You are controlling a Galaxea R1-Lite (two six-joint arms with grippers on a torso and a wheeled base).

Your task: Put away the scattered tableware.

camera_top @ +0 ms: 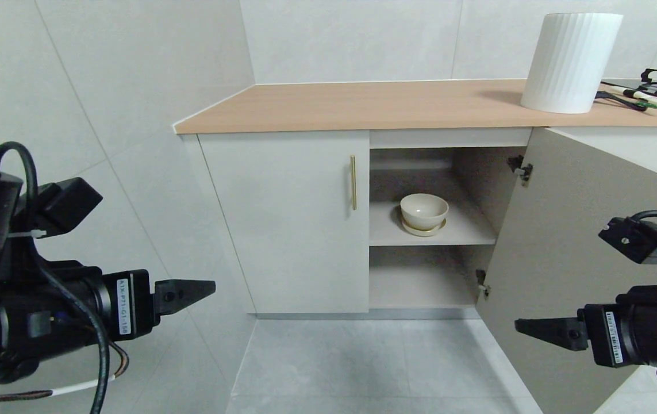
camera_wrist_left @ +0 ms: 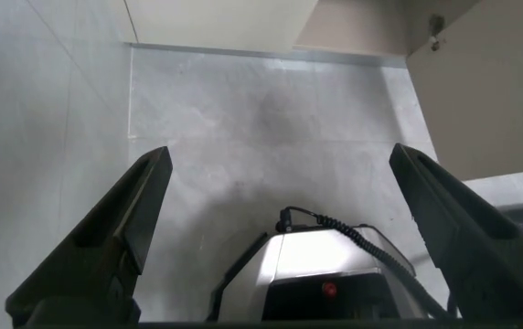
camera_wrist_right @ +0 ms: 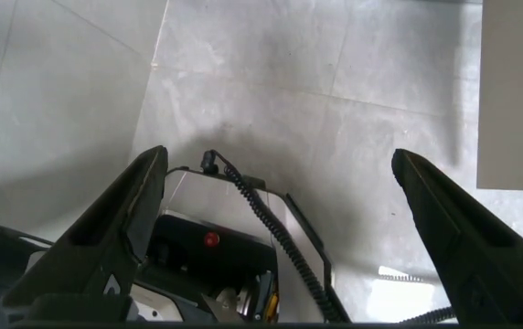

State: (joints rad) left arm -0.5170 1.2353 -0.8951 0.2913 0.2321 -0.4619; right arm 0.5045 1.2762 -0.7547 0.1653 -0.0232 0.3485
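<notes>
Centre frame, a glossy cream round ceramic bowl (camera_top: 423, 210) sits upright on a matching saucer (camera_top: 420, 232); left gripper (camera_wrist_left: 278, 160) and right gripper (camera_wrist_right: 277, 157) gape wide, empty.

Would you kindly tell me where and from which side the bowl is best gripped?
Probably its front rim, one finger inside, coming straight in from the front: the bowl sits upright on a plate on the shelf, with the countertop overhead.

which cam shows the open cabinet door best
The head view: the door shows nearly whole, swung open on the right of the cabinet. The left wrist view catches just its lower corner; the right wrist view catches a pale strip, likely the same door.
</notes>
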